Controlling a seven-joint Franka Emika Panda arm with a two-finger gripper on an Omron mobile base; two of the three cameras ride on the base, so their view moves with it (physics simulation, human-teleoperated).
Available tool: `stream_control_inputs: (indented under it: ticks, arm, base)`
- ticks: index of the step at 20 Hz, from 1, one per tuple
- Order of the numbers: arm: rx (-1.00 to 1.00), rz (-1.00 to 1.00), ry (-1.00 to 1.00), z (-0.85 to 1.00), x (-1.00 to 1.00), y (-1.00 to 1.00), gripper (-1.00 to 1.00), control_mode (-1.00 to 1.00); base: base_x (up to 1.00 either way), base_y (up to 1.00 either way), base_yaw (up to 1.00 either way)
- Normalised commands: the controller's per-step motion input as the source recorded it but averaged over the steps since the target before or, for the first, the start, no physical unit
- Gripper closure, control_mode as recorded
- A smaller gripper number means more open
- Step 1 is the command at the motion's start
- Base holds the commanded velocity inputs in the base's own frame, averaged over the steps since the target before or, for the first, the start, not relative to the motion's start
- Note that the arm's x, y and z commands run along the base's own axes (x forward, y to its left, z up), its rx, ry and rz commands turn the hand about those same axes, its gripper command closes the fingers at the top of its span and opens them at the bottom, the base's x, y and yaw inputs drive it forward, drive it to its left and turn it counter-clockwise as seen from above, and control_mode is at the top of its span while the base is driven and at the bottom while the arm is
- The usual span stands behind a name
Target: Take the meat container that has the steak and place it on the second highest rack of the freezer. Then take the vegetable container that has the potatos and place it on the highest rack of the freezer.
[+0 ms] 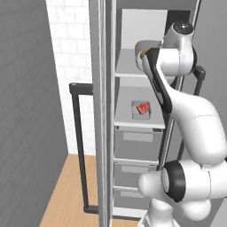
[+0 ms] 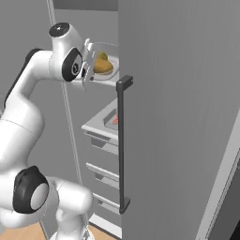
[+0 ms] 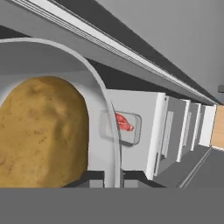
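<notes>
Hand view: rounded light-grey vegetable container (image 3: 103, 109) with lumpy yellow-brown potatos (image 3: 41, 131) is carried at the highest rack (image 1: 128, 66); gripper (image 2: 89, 63) fingers pinched together on its thin rim; judged rigid, smooth-walled, top-heavy; best kept level; steak (image 1: 143, 107) rests on second highest rack (image 1: 126, 115).

Standing back, well left of the claw (image 1: 142, 55): white tiled wall (image 1: 71, 48). Lying far below it, leftward: wooden floor (image 1: 66, 195).
</notes>
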Motion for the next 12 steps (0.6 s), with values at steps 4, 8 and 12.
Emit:
stream_control_inputs:
  ticks: [4,8,12]
  arm:
    - [0.00,0.00,0.01,-0.15,0.59,-0.16,1.00,-1.00]
    - [0.00,0.00,0.08,-0.03,0.63,0.00,1.00,-1.00]
    - [0.00,0.00,0.08,0.00,0.67,-0.05,1.00,-1.00]
  base:
    - [0.00,0.00,0.00]
    - [0.00,0.00,0.00]
    - [0.00,0.00,0.00]
